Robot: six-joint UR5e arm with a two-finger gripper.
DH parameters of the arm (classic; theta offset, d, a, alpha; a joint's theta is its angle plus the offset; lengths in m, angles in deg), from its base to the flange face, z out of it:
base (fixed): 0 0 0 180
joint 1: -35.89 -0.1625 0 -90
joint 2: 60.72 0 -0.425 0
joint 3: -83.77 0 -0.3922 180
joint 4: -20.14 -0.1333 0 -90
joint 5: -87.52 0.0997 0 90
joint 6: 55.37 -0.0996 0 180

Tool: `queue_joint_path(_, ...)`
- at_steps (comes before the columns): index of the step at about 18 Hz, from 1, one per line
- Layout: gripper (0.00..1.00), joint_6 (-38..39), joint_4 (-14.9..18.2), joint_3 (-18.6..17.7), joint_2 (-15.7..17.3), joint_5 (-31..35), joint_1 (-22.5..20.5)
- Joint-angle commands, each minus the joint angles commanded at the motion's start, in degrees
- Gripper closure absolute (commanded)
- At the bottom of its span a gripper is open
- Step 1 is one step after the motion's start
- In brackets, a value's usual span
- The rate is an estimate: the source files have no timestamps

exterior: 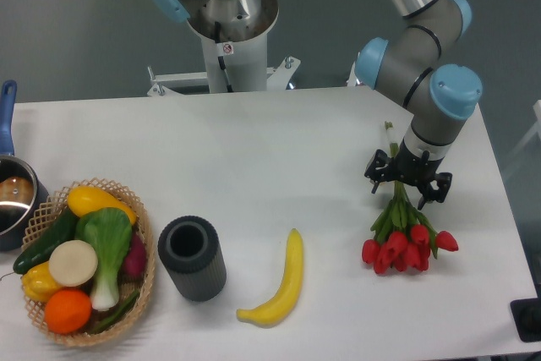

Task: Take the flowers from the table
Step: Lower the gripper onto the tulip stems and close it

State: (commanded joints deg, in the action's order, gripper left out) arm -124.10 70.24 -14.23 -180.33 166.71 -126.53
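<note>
One bunch of flowers (404, 238) lies at the right side of the table (270, 141), red heads toward the front edge and stems running back under the gripper (407, 185). You see the gripper directly over the stems; its fingers straddle them, but they are open and not gripping. Left of the bunch lie a banana (281, 283), a dark cylinder (192, 257) and a basket (144, 251).

The gripper (407, 183) sits over the flowers' (406, 238) stems on the table (279, 158).
</note>
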Motion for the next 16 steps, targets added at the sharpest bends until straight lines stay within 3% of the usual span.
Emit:
queue_joint_path(4,0.04,0.2,0.0,0.6,-0.6,0.2,0.4)
queue_joint_path(8,0.35,2.5,0.1,1.7,-0.9,0.2,0.6)
queue_joint_path(16,0.63,4.8,0.1,2.5,-1.2,0.0,0.6)
